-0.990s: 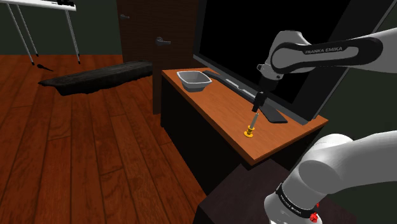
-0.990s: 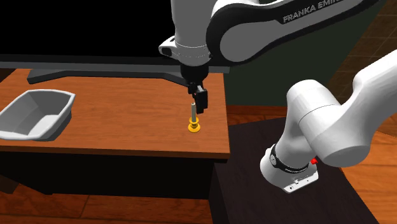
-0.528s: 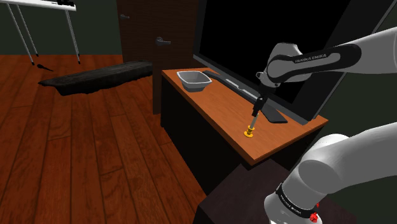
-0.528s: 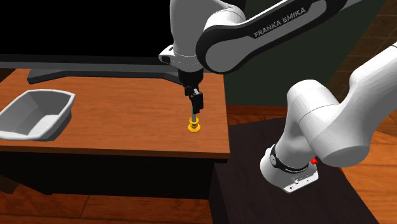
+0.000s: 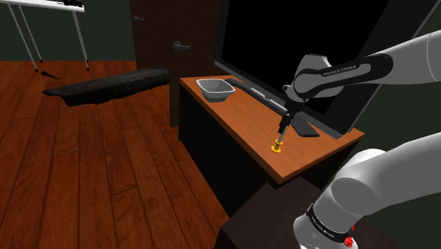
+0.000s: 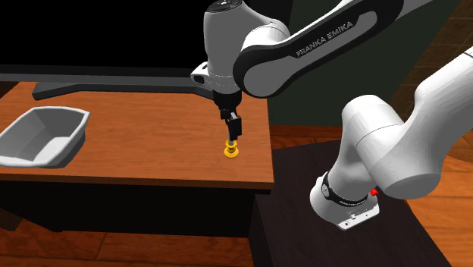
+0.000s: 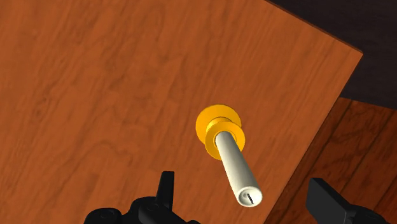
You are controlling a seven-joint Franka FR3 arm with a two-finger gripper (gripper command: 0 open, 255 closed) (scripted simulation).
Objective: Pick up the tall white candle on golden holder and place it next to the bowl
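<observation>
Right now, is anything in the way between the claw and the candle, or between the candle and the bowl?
Nothing visible. The open claw hangs just above the candle, its tip between the fingers, untouched. From candle to bowl lies only bare tabletop.

Home living room: plank floor (image 5: pixel 85 163), dark door (image 5: pixel 159 35), big screen (image 5: pixel 268 42) on wooden sideboard (image 5: pixel 244 117).

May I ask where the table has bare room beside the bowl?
The table is bare between bowl and candle, up to its front edge. The back is crowded by the TV stand, and the gripper hangs over the candle.
</observation>
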